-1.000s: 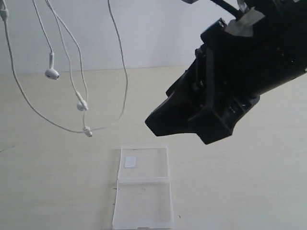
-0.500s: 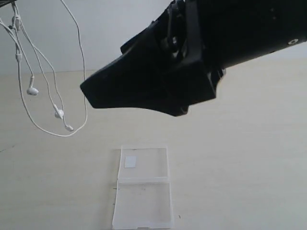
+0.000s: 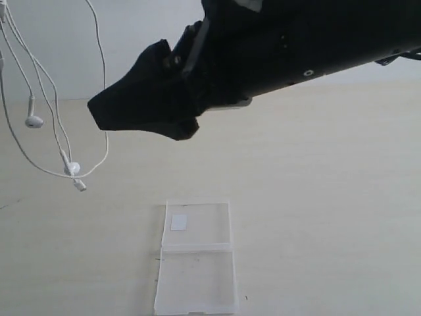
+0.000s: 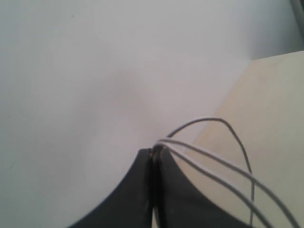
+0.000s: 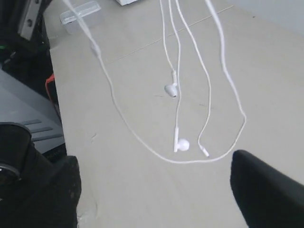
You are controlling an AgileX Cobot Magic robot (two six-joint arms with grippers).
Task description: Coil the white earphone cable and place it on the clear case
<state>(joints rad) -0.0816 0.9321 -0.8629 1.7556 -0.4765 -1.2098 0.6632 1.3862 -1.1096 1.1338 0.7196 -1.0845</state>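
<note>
The white earphone cable (image 3: 71,168) hangs in long loops at the upper left, well above the table, with one earbud (image 3: 33,121) higher and the plug (image 3: 79,185) lowest. My left gripper (image 4: 154,152) is shut on several cable strands (image 4: 213,159); it lies outside the exterior view. My right gripper (image 3: 99,112) is up in the air right beside the hanging loops. It stands open in the right wrist view (image 5: 156,190), and the earbuds (image 5: 181,145) dangle ahead of its fingers. The clear case (image 3: 196,263) lies open and flat on the table near the front, with a white label (image 3: 179,222) in its far half.
The right arm's black body (image 3: 296,46) fills the upper middle and right of the exterior view. A clear plastic container (image 5: 80,14) sits far off on the table. Dark equipment (image 5: 23,71) stands past the table edge. A white wall (image 3: 151,26) is behind.
The right gripper has swept left across the view up to the hanging cable, and its jaws have opened wider. The cable loops have swung left.
</note>
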